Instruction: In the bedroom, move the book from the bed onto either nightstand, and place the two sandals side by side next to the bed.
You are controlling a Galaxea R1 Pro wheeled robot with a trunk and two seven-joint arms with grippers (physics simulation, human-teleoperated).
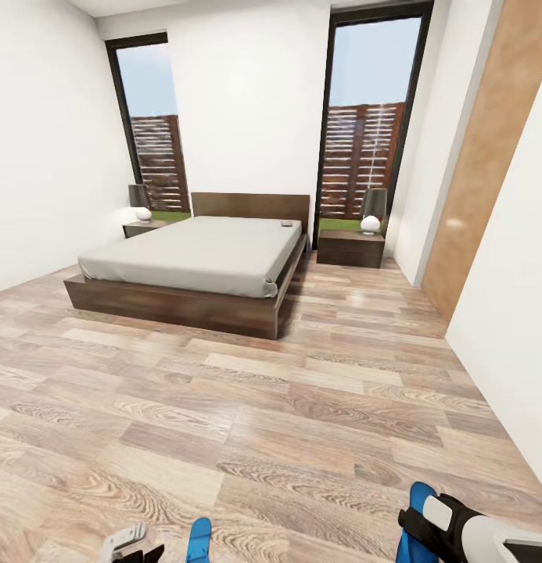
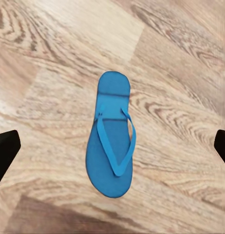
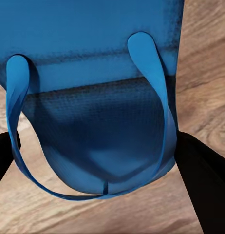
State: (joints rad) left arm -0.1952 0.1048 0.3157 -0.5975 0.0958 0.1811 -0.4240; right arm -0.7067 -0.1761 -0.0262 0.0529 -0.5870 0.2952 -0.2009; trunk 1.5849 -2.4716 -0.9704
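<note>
One blue sandal (image 2: 111, 141) lies flat on the wooden floor, also at the bottom of the head view (image 1: 198, 539). My left gripper (image 2: 112, 151) hovers above it, open wide, its dark fingers (image 2: 5, 153) far apart on either side. My right gripper (image 3: 105, 165) is shut on the second blue sandal (image 3: 93, 97), which hangs lifted off the floor (image 1: 418, 500). Far across the room stands the bed (image 1: 200, 254), with the book (image 1: 286, 224) a small dark patch near its headboard. A nightstand (image 1: 350, 246) with a lamp flanks the bed's right side and another nightstand (image 1: 144, 227) its left.
Open wood floor (image 1: 247, 407) stretches between me and the bed. White walls close in on both sides, with a brown wooden door panel (image 1: 482, 164) along the right wall. Two tall windows (image 1: 364, 133) stand behind the nightstands.
</note>
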